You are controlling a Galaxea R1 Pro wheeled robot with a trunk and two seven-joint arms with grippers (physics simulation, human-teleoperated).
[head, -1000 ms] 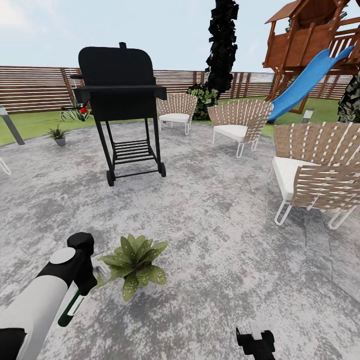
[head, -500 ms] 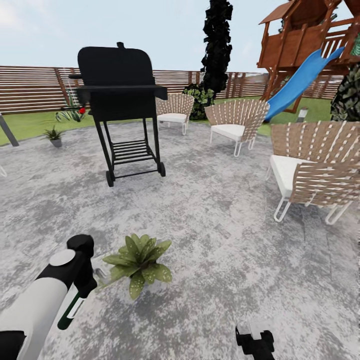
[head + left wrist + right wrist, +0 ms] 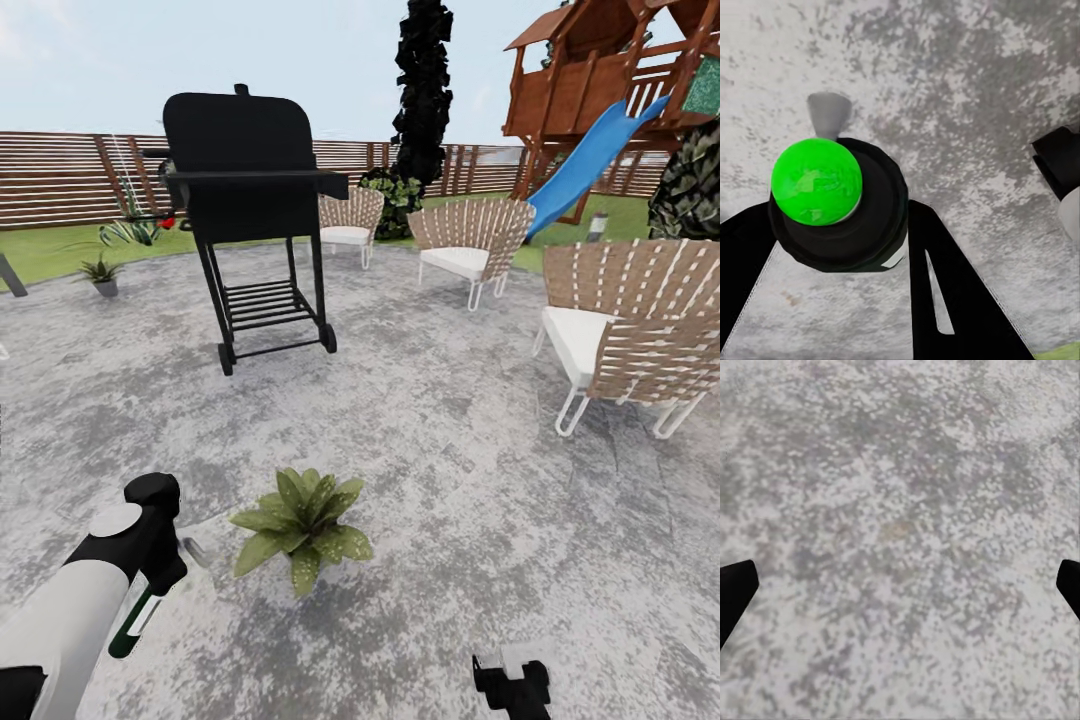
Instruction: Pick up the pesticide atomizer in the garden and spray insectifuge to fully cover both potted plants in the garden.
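My left pincer (image 3: 840,247) is closed around the pesticide atomizer (image 3: 135,622), one black finger (image 3: 960,292) pressed to each side of the bottle; from my left wrist I look down on its round dark body with a bright green cap on top. In the head view the bottle hangs below my left arm, dark green with a white label, just beside the nearer potted plant (image 3: 302,524). My right pincer (image 3: 900,585) stands wide open with nothing in it, its two dark tips at the edges of the right wrist view over bare patio (image 3: 430,420).

I count two potted plants: the broad-leaved one close in front of me on the grey stone, and a thinner, spikier one (image 3: 101,273) far off at the patio's edge by the lawn. There is one black grill (image 3: 245,200) on wheels, three woven chairs (image 3: 630,330), one blue slide (image 3: 585,165) and one brown slatted fence (image 3: 60,180).
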